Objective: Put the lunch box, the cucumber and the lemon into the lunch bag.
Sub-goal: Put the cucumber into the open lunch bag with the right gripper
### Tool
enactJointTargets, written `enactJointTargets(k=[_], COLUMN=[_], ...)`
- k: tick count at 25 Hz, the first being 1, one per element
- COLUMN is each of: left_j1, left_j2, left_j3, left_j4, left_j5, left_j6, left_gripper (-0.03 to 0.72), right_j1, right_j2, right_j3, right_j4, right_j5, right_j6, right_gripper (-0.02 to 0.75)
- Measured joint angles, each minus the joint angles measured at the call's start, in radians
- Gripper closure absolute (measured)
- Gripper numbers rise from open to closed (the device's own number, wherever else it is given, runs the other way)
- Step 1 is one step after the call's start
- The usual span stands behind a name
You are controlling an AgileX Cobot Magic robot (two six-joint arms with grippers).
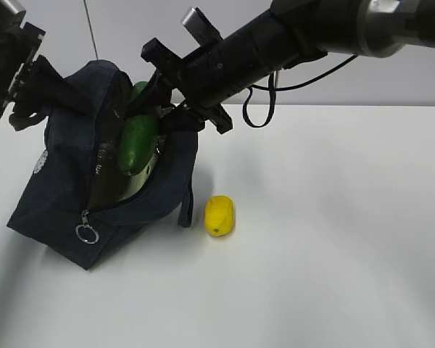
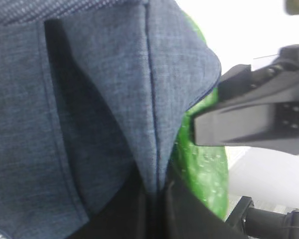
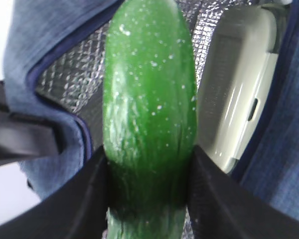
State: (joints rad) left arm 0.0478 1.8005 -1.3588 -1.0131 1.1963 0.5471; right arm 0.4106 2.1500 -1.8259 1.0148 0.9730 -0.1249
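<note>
The navy lunch bag [image 1: 58, 196] stands open at the left of the table. My left gripper [image 1: 20, 109] is shut on a fold of its fabric [image 2: 154, 149] and holds that side up. My right gripper [image 3: 148, 157] is shut on the green cucumber [image 3: 149, 89], which hangs tilted in the bag's mouth with its lower end [image 1: 134, 152] inside. Beside the cucumber, the lunch box [image 3: 239, 99] with its pale green lid lies in the silver-lined bag. The yellow lemon [image 1: 220, 215] rests on the table just right of the bag, apart from both grippers.
A metal ring pull [image 1: 86, 233] hangs at the bag's front corner and a loose strap [image 1: 186, 206] droops toward the lemon. The right arm [image 1: 290, 36] reaches in from the upper right with a black cable [image 1: 264, 109] looped under it. White table [image 1: 333, 254] spreads to the right.
</note>
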Motion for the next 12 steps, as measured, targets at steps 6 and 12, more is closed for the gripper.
enactJointTargets(k=[6,12], left_j1=[0.000,0.000], left_j2=[0.000,0.000], left_j3=[0.000,0.000], left_j4=[-0.003,-0.005], left_j5=[-0.001,-0.001], left_j6=[0.002,0.002], left_gripper=[0.697,0.697], right_j1=[0.011,0.026], right_j2=[0.054,0.074], right_j3=[-0.006,-0.006], right_j4=[0.054,0.057], right_j5=[-0.027,-0.081], right_j6=[-0.004,-0.007], right_gripper=[0.400,0.385])
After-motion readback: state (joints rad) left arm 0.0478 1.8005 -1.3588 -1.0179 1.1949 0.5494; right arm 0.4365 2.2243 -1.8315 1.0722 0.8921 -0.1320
